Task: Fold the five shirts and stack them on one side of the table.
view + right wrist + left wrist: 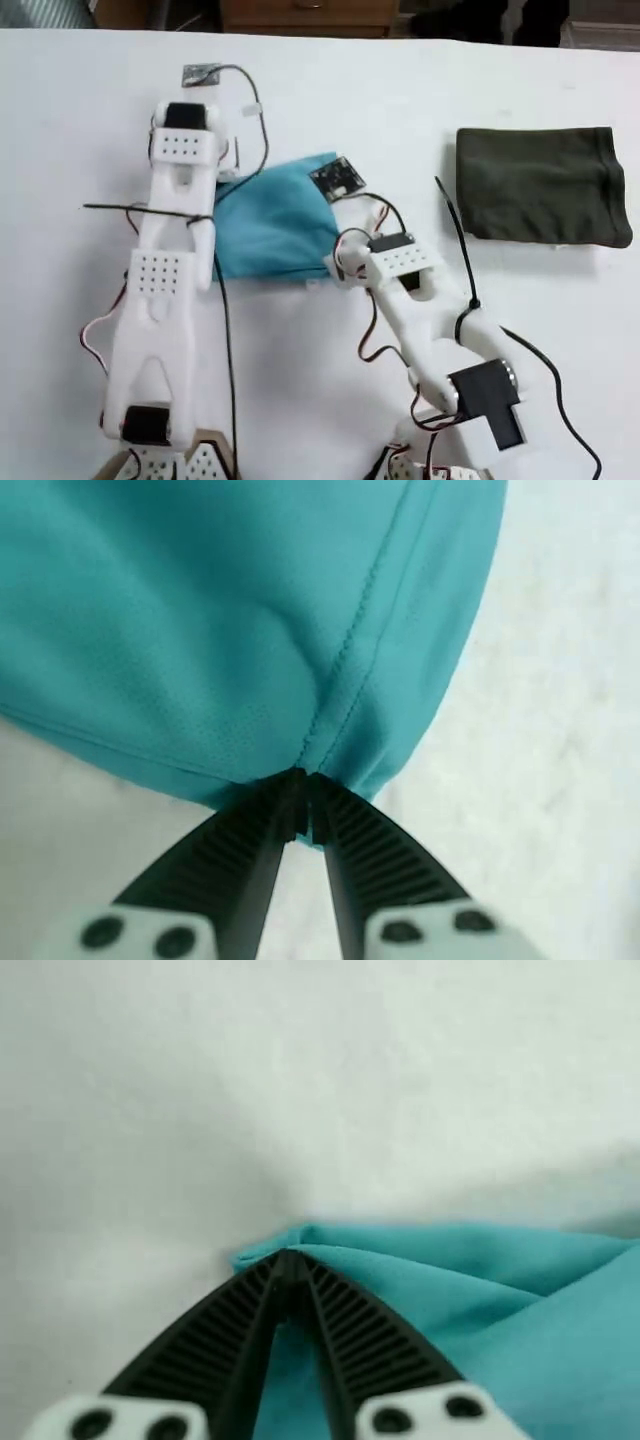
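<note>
Shirts lie in two places on the white table (400, 100): a teal shirt (275, 225) spread in the middle between the two arms, and a dark green shirt (540, 185) folded flat, well apart on the right. The left gripper (290, 1272) has its jaws pinched together on a folded corner at the teal shirt's left edge. The right gripper (302, 792) is clamped on the stitched hem at that shirt's near right corner.

The left arm (160, 290) and right arm (432, 325) hide parts of the teal shirt (275, 225); the picture's lower edge crops both bases.
</note>
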You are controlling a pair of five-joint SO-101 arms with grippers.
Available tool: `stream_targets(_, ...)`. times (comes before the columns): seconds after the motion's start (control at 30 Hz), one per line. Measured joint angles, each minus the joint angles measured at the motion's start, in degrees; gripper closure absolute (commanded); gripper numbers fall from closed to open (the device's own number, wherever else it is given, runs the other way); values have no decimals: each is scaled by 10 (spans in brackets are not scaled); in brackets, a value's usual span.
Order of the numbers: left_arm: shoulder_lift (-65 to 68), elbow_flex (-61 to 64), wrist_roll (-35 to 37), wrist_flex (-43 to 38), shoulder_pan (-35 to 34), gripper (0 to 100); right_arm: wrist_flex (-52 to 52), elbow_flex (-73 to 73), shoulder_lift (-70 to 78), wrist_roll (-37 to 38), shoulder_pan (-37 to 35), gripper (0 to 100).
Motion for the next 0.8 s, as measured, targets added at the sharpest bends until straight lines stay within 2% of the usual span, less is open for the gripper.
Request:
stream_targets(0.53, 17, -9, 2, -37, -18, 974, 0, 0, 2, 0, 0, 978)
stream_targets(0.8, 18, -9, 2, -38, -61, 974, 0, 0, 2, 0, -1, 978)
